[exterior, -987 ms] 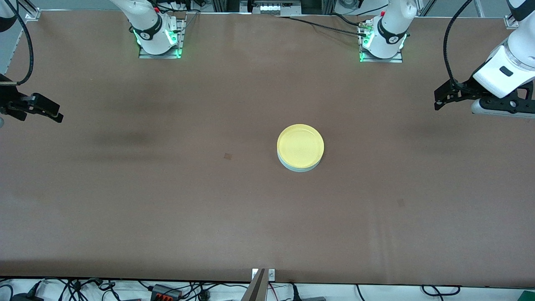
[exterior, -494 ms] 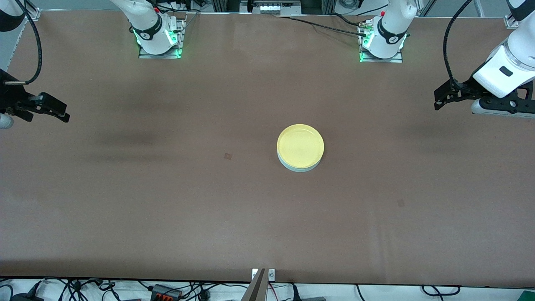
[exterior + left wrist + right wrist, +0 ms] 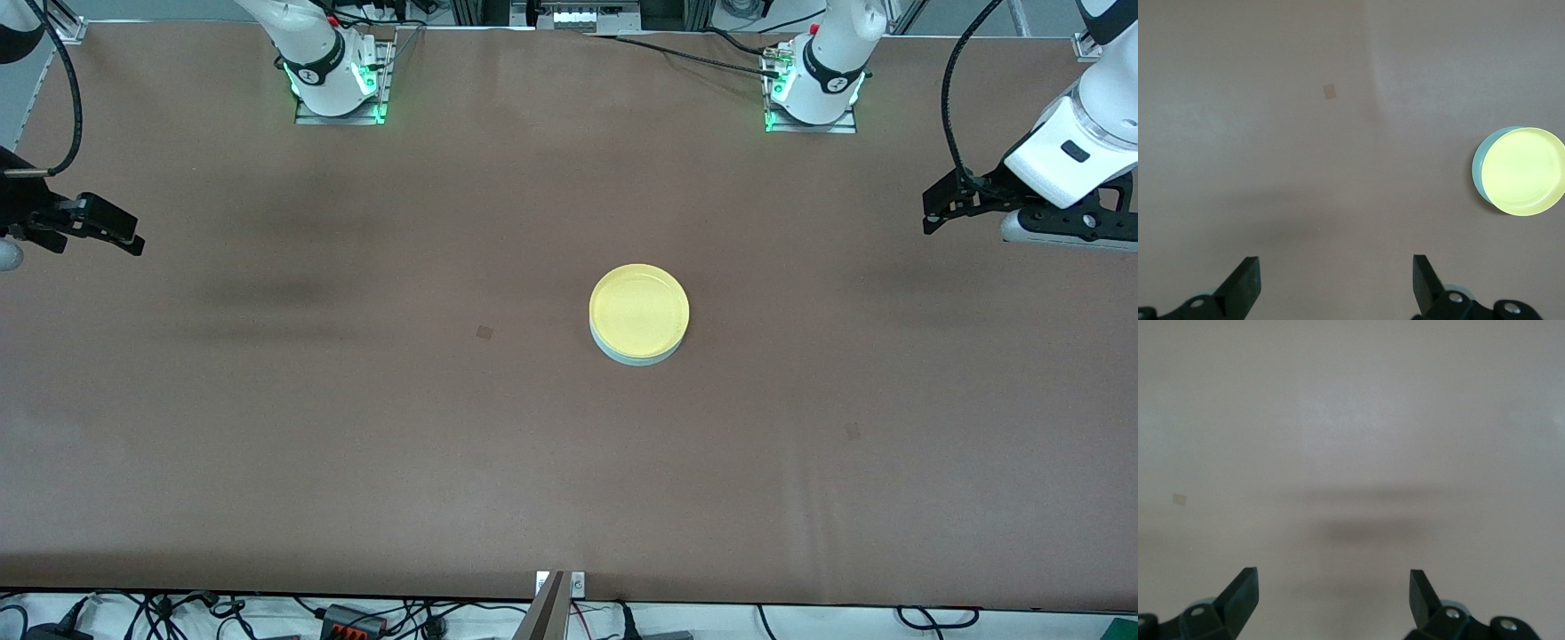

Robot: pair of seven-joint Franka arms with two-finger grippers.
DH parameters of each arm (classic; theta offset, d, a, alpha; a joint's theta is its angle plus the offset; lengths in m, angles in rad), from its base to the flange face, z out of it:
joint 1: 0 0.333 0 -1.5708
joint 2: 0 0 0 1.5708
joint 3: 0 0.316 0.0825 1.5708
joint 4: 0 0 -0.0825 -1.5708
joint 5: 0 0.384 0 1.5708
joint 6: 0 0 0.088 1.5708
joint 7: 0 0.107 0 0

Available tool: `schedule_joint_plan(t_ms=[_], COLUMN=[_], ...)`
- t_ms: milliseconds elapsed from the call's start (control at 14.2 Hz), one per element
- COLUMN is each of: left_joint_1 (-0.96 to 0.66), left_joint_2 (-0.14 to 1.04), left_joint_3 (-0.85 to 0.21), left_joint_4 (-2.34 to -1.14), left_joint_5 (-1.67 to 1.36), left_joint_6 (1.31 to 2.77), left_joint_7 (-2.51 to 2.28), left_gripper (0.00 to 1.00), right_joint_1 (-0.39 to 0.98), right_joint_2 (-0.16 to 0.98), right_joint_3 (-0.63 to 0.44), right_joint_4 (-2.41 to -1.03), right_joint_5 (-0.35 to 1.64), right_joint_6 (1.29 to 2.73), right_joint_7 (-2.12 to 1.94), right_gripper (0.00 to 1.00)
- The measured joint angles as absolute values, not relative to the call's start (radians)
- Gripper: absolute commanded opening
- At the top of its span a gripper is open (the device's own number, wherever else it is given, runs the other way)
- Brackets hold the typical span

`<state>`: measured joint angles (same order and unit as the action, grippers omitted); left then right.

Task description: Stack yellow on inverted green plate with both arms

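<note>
The yellow plate [image 3: 639, 309] sits rim-up on top of the pale green plate [image 3: 633, 357], which lies upside down near the middle of the table; only the green plate's edge shows under it. Both also show in the left wrist view: the yellow plate [image 3: 1524, 171] and the green plate's edge [image 3: 1478, 170]. My left gripper [image 3: 931, 213] is open and empty, up over the left arm's end of the table; its own view shows it as well [image 3: 1336, 283]. My right gripper [image 3: 129, 240] is open and empty over the right arm's end, also in its own view [image 3: 1333, 597].
The brown table [image 3: 356, 427] carries a small dark square mark [image 3: 484, 332] beside the stack, toward the right arm's end. The arm bases [image 3: 333, 76] stand along the table's edge farthest from the front camera. Cables lie past its nearest edge.
The right gripper shifted slightly inward along the table, then eased back and up a little. The left arm and the plates have hardly moved.
</note>
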<state>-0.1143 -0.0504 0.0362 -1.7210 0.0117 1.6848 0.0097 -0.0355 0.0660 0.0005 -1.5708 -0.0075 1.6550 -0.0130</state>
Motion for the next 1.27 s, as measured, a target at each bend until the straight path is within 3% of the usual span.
schedule_joint_plan(t_ms=[1269], left_joint_1=[-0.114], left_joint_2=[-0.050], left_joint_3=[0.036], left_joint_4=[-1.721], left_joint_5=[0.012], left_joint_6=[1.684], left_joint_7=[0.010], left_gripper=[1.00], right_joint_1=[-0.044], right_joint_2=[0.032], right_joint_3=[-0.001], right_joint_4=[-1.594], right_joint_5=[-0.016], right_joint_6=[1.638], right_joint_7=[-0.032], right_gripper=[1.00])
